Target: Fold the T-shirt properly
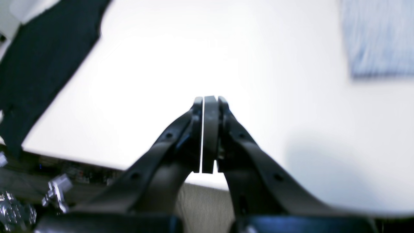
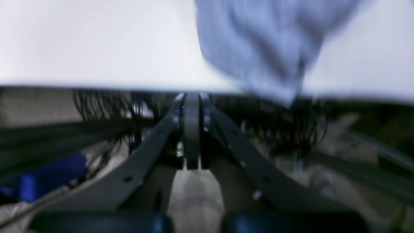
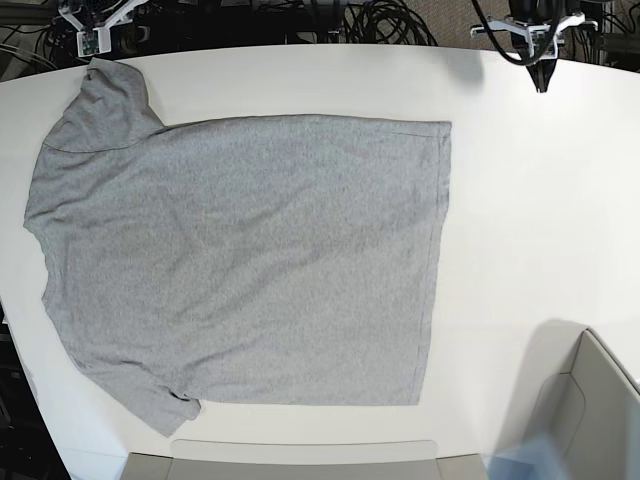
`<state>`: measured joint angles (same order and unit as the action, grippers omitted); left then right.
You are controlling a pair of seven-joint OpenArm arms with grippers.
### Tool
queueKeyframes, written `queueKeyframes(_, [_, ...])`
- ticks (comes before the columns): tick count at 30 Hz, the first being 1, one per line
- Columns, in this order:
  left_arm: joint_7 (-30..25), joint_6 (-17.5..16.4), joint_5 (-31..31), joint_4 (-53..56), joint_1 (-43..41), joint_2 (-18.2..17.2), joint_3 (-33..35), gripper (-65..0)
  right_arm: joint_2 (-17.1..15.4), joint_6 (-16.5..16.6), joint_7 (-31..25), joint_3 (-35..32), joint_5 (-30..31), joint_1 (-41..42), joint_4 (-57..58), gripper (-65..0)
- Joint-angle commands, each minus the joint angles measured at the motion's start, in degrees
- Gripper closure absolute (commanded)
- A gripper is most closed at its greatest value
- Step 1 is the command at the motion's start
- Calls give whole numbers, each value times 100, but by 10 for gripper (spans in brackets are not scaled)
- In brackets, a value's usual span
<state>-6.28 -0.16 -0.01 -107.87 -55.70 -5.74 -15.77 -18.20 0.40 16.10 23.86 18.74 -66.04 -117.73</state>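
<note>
The heather-grey T-shirt (image 3: 240,260) lies spread flat on the white table (image 3: 530,220) with its plain side up. Its neck and sleeves point to the left in the base view. One sleeve (image 3: 105,100) reaches the far left corner and shows as a blurred blue-grey fold (image 2: 258,48) at the table edge. My right gripper (image 2: 191,97) is shut on nothing, just off that edge beside the sleeve (image 3: 92,38). My left gripper (image 1: 207,100) is shut and empty above the bare far right of the table (image 3: 541,82). The shirt's hem corner (image 1: 378,38) lies off to its left in the base view.
A grey bin (image 3: 600,410) stands at the near right corner, and a grey edge (image 3: 300,460) runs along the front. Black cables (image 3: 380,20) pile up behind the table. A dark cloth-like shape (image 1: 42,64) lies past the table's edge.
</note>
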Motion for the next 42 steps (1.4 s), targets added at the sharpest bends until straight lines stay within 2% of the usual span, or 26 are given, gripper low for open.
queueKeyframes(1, [-158,56,-3,-232,-43,-11,-10,0,-49,-10,-67,80,3,-46,-73,0])
queueKeyframes(4, [-150,38,-3,-681,212,16,17,0,-312,8,12,36,20,138,-73,0])
queueKeyframes(6, [-150,38,-3,-874,344,95,8,0,-435,25,408,10,73,244,-73,0])
queueKeyframes(9, [-202,38,-3,-909,731,209,43,0,-462,34,1094,98,521,745,-73,0])
queueKeyframes(14, [-150,38,-3,-918,1232,174,465,0,-427,43,1937,722,1779,1343,-73,0])
queueKeyframes(17, [-141,38,-3,-918,1548,7,650,0,-321,69,2483,1293,2622,1641,-73,0])
queueKeyframes(18, [-97,38,-3,-918,1680,-72,737,0,-216,201,2641,1460,2807,1747,-73,0])
queueKeyframes(20, [9,30,-3,-927,1865,-204,878,0,-40,746,2922,1803,2974,1896,-73,0])
queueKeyframes(25, [61,21,-3,-927,2190,-336,1274,0,497,2839,3696,2841,2781,2450,-55,0])
queueKeyframes(27, [123,21,-3,-927,2260,-310,1300,0,646,3384,3916,3192,2368,2767,-55,0])
queueKeyframes(31, [211,21,-3,-918,2304,-336,1318,0,672,3445,3995,3289,1488,2986,-55,0])
queueKeyframes(34, [211,21,-3,-918,2375,-424,1326,0,664,3445,3986,3315,1427,2986,-47,-1])
queueKeyframes(37, [220,-41,-3,-918,2410,-512,1476,0,681,3445,3995,3324,1409,2969,-11,-34])
queueKeyframes(42, [220,-779,-3,-918,2383,-494,1599,0,655,3498,4021,3280,1427,2881,446,-132])
